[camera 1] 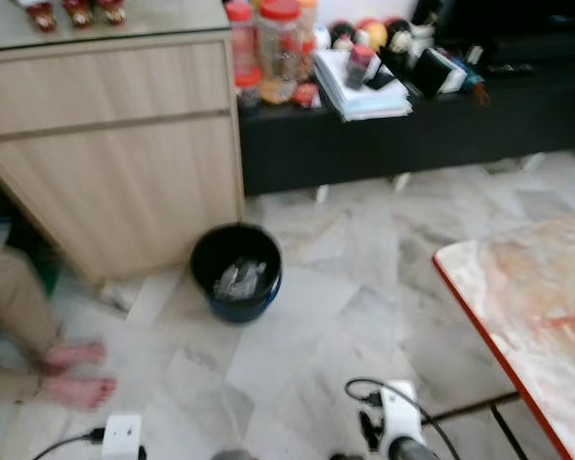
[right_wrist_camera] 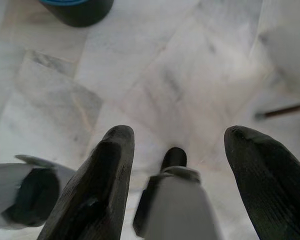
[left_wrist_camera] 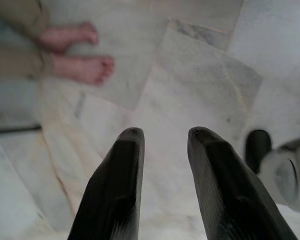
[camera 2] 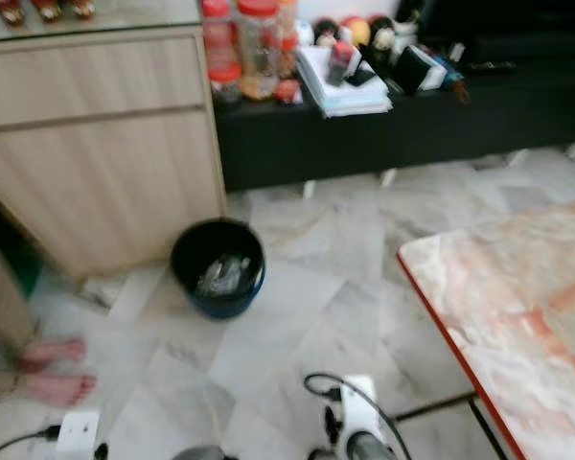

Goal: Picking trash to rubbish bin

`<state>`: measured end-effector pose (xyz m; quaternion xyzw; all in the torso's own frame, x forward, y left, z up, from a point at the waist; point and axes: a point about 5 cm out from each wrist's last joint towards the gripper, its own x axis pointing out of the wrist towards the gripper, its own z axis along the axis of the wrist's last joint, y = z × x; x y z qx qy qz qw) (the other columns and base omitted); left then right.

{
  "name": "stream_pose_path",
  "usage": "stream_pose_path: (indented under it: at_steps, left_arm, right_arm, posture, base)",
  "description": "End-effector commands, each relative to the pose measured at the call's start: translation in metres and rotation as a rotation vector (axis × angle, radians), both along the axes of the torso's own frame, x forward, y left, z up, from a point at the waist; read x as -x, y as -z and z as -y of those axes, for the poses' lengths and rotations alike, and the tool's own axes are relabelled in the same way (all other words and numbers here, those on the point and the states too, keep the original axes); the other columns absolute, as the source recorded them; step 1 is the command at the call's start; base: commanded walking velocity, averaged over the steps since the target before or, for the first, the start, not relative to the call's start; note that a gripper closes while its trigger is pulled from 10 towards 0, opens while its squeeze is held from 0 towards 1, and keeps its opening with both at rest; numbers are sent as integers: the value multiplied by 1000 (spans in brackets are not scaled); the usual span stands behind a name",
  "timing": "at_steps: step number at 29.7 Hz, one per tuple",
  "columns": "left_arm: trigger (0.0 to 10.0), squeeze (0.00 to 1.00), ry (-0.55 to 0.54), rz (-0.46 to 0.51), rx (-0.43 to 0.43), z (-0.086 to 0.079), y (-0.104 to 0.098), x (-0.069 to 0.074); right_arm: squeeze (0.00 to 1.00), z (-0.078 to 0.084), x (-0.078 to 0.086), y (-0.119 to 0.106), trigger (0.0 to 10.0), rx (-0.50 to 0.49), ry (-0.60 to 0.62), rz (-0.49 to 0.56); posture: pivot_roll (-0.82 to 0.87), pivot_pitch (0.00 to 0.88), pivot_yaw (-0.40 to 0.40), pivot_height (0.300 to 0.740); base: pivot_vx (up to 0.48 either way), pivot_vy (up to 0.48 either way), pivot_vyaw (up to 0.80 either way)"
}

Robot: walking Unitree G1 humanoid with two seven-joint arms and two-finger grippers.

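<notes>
The black rubbish bin [camera 1: 236,272] stands on the marble floor [camera 1: 345,287] just beside the wooden cabinet [camera 1: 115,144]; some clear crumpled trash [camera 1: 240,280] lies inside it; the left gripper [left_wrist_camera: 165,137] hangs over the floor with its fingers a little apart, holding nothing; the right gripper [right_wrist_camera: 177,137] hangs low too, fingers wide apart and empty; a person's bare feet [camera 1: 72,374] are near the cabinet; a red-edged table [camera 1: 532,307] is on the right

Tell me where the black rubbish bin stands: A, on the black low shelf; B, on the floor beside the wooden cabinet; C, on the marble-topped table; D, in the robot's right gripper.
B: the rubbish bin sits on the tiled floor, just by the wooden cabinet.
</notes>
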<state>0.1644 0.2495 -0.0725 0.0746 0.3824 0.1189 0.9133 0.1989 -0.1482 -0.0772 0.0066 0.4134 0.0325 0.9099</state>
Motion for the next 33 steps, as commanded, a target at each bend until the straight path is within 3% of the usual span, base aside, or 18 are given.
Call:
stream_pose_path:
  at_steps: [1,7,19,26,33]
  left_arm:
    - [10000,0,-12,-19,20,5,4,4]
    - [10000,0,-17,-18,22,5,4,4]
    - [10000,0,11,-2,21,7,2,0]
    - [10000,0,101,105,3,13,-13,-29]
    - [10000,0,237,313,-26,27,-48,-78]
  right_arm:
    - [0,10,7,4,10000,17,23,-30]
    - [0,10,8,4,10000,16,23,-32]
    - [0,11,7,3,10000,20,28,-29]
    - [0,13,-5,-3,10000,17,49,22]
    - [0,12,-49,-34,10000,3,48,230]
  posture:
    - [127,198,-4,740]
    - [126,195,-3,740]
    - [125,187,-2,740]
    - [127,193,-4,740]
    - [119,199,1,740]
  base:
    - [0,0,-738]
    - [0,366,-738]
    - [0,0,-736]
    - [0,0,-419]
    - [0,0,0]
